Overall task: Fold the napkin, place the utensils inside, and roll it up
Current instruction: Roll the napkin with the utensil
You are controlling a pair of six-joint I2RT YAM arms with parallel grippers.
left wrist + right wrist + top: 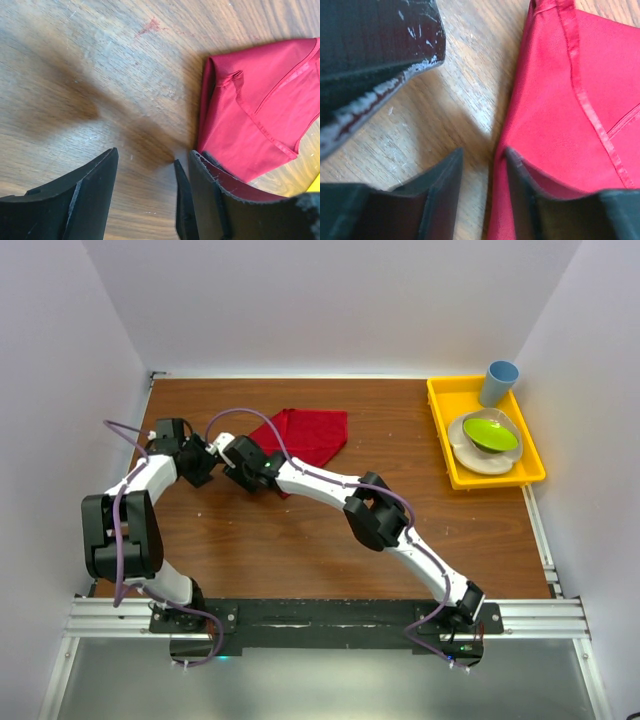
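The red napkin (310, 432) lies partly folded on the wooden table (300, 540), at back centre. My two grippers meet at its left corner. The left gripper (205, 464) is open and empty over bare wood (147, 165), with the napkin (260, 115) just right of its right finger (215, 200). The right gripper (238, 455) is slightly open (482, 165). Its left finger is on wood, and its right finger (525, 200) rests on the napkin (565, 115), so the hem lies at the gap. No utensil is in view.
A yellow tray (438, 430) stands at the back right, holding a blue cup (499, 382), a white plate (478, 458) and a green bowl (490, 433). White walls close in the table on three sides. The left gripper's worn finger (380, 55) is close beside the right gripper.
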